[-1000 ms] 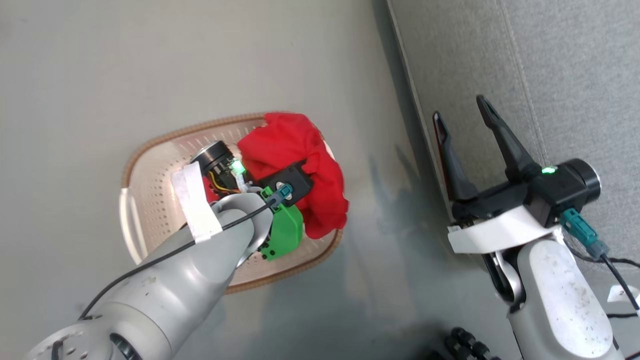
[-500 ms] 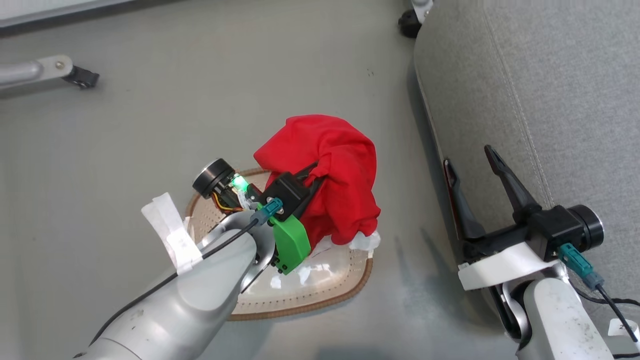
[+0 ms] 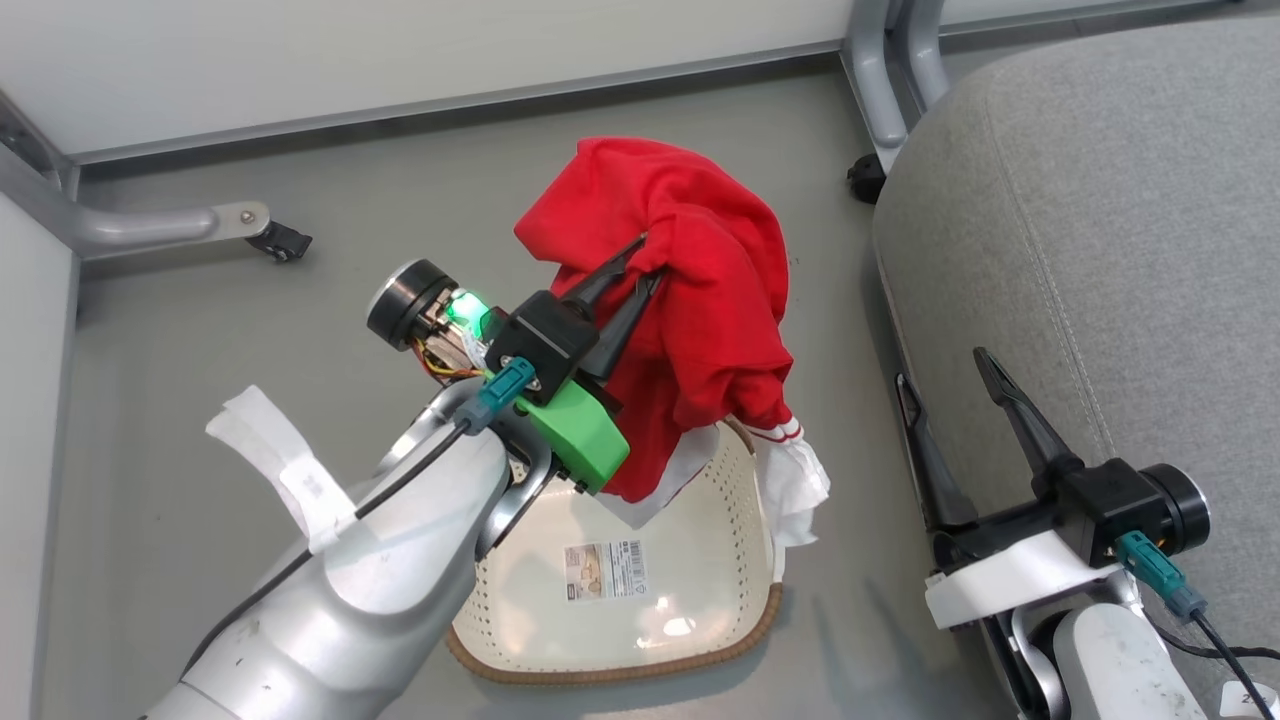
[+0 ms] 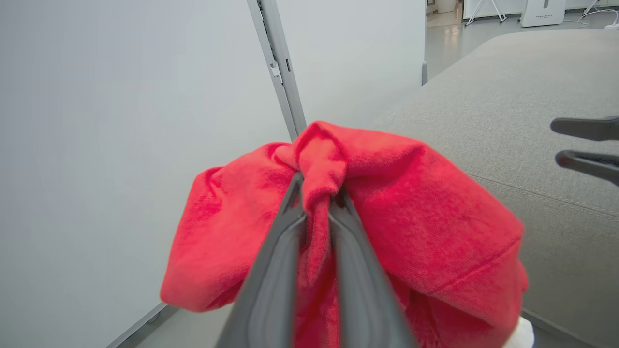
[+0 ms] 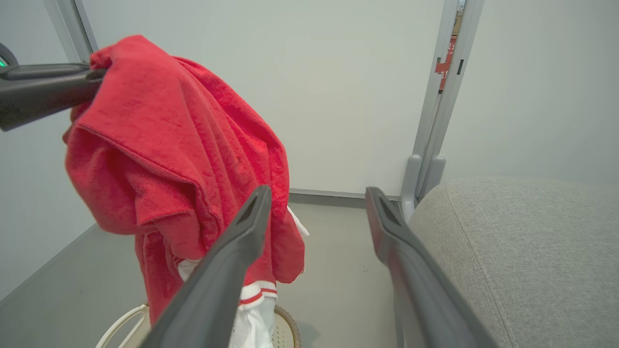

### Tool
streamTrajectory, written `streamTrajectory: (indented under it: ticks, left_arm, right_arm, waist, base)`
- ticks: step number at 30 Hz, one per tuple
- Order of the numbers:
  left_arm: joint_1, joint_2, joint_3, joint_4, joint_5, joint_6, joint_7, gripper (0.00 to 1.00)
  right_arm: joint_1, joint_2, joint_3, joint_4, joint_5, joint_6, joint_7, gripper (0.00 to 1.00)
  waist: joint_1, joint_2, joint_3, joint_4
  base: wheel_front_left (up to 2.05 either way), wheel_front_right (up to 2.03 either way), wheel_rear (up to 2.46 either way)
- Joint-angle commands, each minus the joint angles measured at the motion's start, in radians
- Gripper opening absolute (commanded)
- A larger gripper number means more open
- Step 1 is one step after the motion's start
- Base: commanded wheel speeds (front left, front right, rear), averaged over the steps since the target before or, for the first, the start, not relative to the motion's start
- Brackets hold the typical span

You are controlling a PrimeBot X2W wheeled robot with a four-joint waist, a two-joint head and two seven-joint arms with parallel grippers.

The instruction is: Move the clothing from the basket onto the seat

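Observation:
A red jersey (image 3: 700, 290) with white trim hangs bunched from my left gripper (image 3: 648, 258), which is shut on a fold near its top (image 4: 319, 186). Its white lower edge (image 3: 795, 480) still trails over the basket's far rim. The cream perforated basket (image 3: 720, 560) with a brown rim sits on the floor below, its barcode label (image 3: 603, 570) showing. The grey sofa seat (image 3: 1120, 230) is to the right. My right gripper (image 3: 940, 365) stands open beside the seat's edge, nothing between its fingers (image 5: 242, 232). In the right wrist view the jersey (image 5: 169, 145) hangs to the left.
Grey floor surrounds the basket. A white wall panel (image 3: 400, 60) runs along the back, with metal frame legs and casters (image 3: 280, 240) at left and another caster (image 3: 865, 175) near the sofa's far corner. A white partition (image 4: 121, 145) stands left of the jersey.
My left gripper has lifted the jersey up out of the basket, so the basket's bottom and label now show. The head camera has tilted up, shifting the whole scene. The right gripper stays open.

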Motion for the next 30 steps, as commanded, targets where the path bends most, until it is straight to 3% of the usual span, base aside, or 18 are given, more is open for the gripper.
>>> streamTrajectory:
  ticks: [1, 20, 30]
  left_arm:
    - [0.011, 0.008, 0.017, -0.019, 0.009, 0.009, -0.006, 0.0]
    - [-0.092, -0.005, 0.084, -0.087, 0.034, -0.002, -0.006, 0.0]
    - [-0.095, -0.036, 0.068, -0.078, 0.038, -0.005, -0.006, 0.0]
  right_arm:
    - [0.015, -0.004, -0.001, -0.003, 0.004, 0.0, -0.005, 1.0]
    - [0.067, -0.004, 0.013, -0.009, 0.021, 0.0, -0.005, 1.0]
    - [0.002, -0.004, 0.124, -0.017, -0.018, 0.0, -0.005, 1.0]
  waist:
    - [0.0, 0.0, -0.025, 0.015]
    - [0.0, 0.0, -0.116, 0.012]
    - [0.0, 0.0, -0.124, 0.017]
  base:
    - [0.0, 0.0, 0.0]
    - [0.0, 0.0, 0.0]
    - [0.0, 0.0, 0.0]
